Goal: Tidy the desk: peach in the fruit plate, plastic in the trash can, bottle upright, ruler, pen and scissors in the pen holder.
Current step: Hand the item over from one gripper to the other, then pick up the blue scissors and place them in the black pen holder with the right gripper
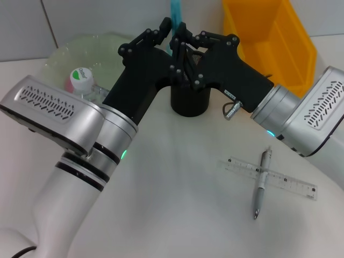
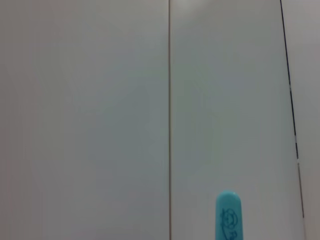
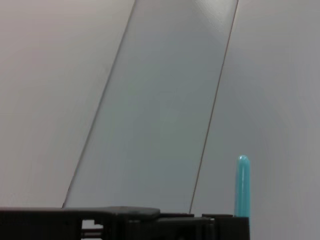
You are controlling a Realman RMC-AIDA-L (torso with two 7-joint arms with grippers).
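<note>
Head view, both claws meeting over pen holder (image 1: 190, 99), clamped on teal scissors (image 1: 176, 13), pen (image 1: 261, 183) across ruler (image 1: 271, 178)

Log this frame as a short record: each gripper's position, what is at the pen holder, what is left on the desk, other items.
left gripper: over the pen holder, beside the right gripper
right gripper: over the holder, fingers around the scissors
scissors: teal handle upright between both grippers, above the holder
pen: lying across the ruler on the desk
bottle: near the plate, behind the left arm; pose unclear
bin: yellow, at the back right
</note>
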